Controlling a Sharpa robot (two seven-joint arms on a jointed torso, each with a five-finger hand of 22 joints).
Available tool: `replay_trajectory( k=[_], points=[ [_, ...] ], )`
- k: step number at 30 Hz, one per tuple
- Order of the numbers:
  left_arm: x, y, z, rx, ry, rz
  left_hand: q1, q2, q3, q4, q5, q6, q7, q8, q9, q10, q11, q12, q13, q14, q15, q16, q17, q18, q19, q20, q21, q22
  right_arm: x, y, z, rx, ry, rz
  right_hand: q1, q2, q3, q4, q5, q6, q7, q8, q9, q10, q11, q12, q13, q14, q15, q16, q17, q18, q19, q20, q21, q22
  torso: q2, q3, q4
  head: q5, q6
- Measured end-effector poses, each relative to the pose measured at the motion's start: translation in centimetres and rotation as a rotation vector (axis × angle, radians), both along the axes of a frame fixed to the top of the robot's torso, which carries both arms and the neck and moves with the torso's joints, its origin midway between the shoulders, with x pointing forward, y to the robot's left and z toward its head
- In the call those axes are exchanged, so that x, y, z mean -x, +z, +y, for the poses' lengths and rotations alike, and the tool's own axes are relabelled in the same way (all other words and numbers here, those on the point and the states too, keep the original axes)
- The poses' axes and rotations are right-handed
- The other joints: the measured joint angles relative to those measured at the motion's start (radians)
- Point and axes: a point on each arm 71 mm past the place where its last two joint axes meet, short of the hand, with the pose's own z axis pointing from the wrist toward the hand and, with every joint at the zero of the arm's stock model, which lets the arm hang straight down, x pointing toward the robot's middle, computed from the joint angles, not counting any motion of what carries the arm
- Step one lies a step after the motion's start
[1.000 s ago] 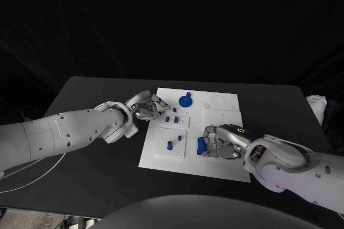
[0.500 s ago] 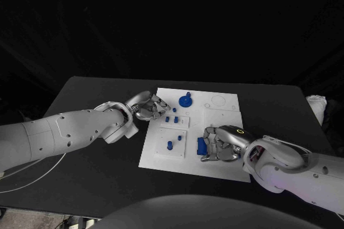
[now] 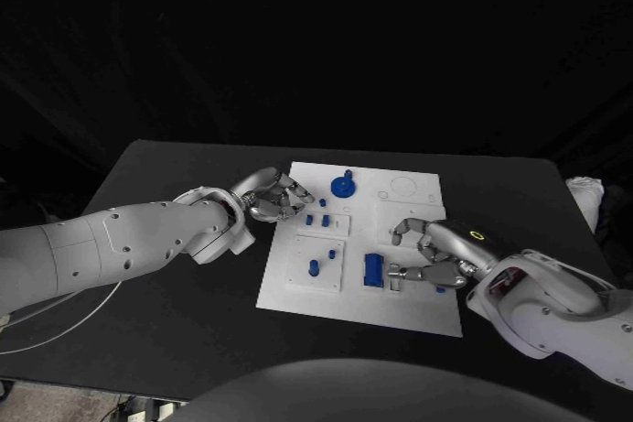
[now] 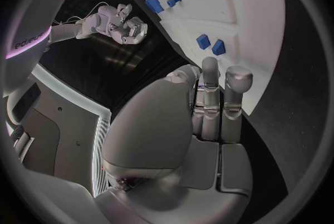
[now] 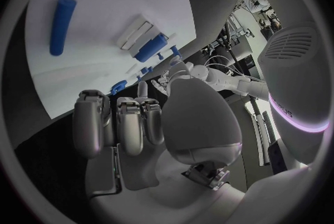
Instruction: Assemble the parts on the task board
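- Nearest the robot in the head view, at about 3 to 4 o'clock from the middle of the white task board (image 3: 316,294), the right hand (image 3: 438,257) hangs over the board's near right part. Its fingers are apart and slightly curled, and I see nothing between them.
- Just beside that hand, at its 9 o'clock, lies the blue block (image 3: 373,270) on the board, apart from the fingertips. Its long axis runs roughly 12 to 6 o'clock, so it lies side-on to the hand.
- From the right wrist view the blue block (image 5: 63,24) lies flat on the white plate beyond the fingers (image 5: 128,123), with clear space between them.
- A small blue piece (image 3: 441,288) lies on the board under the hand's near side. I cannot tell whether the hand touches it.
- My judgement: the right hand is by far the nearer one to the block, and a grasp would come from its 3 o'clock side, closing across the short width.
- Further out, at the block's 9 o'clock, two small blue pegs (image 3: 318,259) stand in a raised plate, and beyond them more pegs (image 3: 316,220) in another.
- Further still, at the board's 10 o'clock edge, the left hand (image 3: 274,198) sits with fingers curled in. The left wrist view shows these fingers (image 4: 212,96) drawn together at the board's rim. Whether they pinch anything, I cannot tell.
- Farthest, at the board's 12 o'clock, a blue knobbed disc (image 3: 343,185) stands well apart from both hands.
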Motion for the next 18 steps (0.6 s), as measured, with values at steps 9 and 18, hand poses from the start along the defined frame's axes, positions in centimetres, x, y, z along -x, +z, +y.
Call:
replay_trajectory(
  k=[9,18],
  points=[
    [0.0,0.0,0.0,0.004,0.000,-0.003,0.000,0.000,0.000,0.000,0.000,0.000,0.000,0.000,0.000,0.000,0.000,0.000,0.000,0.000,0.000,0.000,0.000,0.000,0.000,0.000,0.004,0.000,-0.6,2.4,-4.6,0.026,-0.072,-0.006,-0.035,0.130,0.010,0.004,0.269,0.272,-0.012,-0.092,-0.184,0.002,0.009,0.000,0.000,-0.001,0.009,0.000,0.000,0.000,0.000,0.011,0.022,0.000,-0.001,-0.0010,-0.0012,-0.006,0.000],
    [0.0,0.1,-0.2,0.009,-0.003,-0.006,0.000,0.000,0.000,0.000,0.000,0.000,0.000,0.000,0.000,0.000,0.000,0.000,0.000,0.000,0.000,0.000,0.000,0.000,0.000,0.000,0.004,0.000,-0.8,1.0,-6.3,0.213,-0.229,0.234,-0.315,0.164,-0.113,0.007,0.101,0.516,-0.085,-0.050,-0.145,0.000,-0.047,0.000,0.000,-0.002,-0.042,0.000,0.000,-0.015,-0.001,-0.031,0.063,0.000,0.001,-0.0001,-0.0014,-0.019,0.000]
  ],
)
